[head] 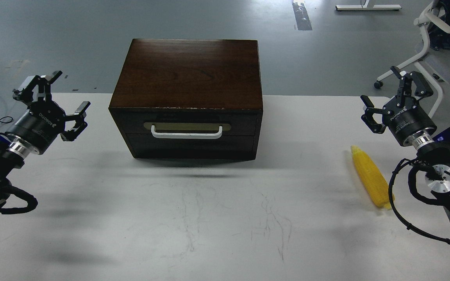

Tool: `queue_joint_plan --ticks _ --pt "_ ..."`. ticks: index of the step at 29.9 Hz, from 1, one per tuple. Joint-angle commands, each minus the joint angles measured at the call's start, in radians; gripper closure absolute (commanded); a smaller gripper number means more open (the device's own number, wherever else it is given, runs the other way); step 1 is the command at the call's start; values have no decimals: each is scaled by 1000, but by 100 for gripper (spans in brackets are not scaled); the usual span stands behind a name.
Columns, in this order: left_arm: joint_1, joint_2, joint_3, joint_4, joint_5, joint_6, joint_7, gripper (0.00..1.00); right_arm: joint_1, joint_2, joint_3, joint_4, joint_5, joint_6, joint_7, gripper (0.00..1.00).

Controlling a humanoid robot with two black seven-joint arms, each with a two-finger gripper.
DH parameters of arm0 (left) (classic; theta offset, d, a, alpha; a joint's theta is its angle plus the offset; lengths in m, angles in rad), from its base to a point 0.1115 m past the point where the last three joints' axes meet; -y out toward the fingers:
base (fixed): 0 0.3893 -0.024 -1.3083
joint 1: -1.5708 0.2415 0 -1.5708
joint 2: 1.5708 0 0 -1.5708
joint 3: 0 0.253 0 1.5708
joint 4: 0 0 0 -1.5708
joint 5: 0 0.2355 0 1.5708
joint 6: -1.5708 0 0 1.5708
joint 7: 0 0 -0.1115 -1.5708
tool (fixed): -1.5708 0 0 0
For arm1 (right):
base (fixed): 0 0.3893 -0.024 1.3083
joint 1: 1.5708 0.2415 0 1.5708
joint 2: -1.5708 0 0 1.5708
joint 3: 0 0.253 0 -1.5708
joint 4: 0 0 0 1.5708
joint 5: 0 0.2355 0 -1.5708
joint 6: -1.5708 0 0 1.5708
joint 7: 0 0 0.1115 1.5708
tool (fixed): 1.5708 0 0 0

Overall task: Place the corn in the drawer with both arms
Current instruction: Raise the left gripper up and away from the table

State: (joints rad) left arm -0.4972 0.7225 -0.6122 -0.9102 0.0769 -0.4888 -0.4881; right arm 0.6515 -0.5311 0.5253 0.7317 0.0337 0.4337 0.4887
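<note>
White counter: matte, scuffed with fine dark scratches near centre front. Dark wood cabinet sits at the back centre; its drawer is closed, white bar handle over a brass plate. Corn lies flat on the counter at right, pointed tip away, well apart from the cabinet. Left end effector fingers apart, empty, raised at left edge. Right end effector fingers apart, empty, beyond the corn. Behind: grey floor, white chair base at right.
</note>
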Motion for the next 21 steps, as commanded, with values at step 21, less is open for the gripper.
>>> queue_joint_plan --ticks 21 --pt "-23 11 -24 142 0 0 -1 2 11 -12 -45 2 0 0 0 0"
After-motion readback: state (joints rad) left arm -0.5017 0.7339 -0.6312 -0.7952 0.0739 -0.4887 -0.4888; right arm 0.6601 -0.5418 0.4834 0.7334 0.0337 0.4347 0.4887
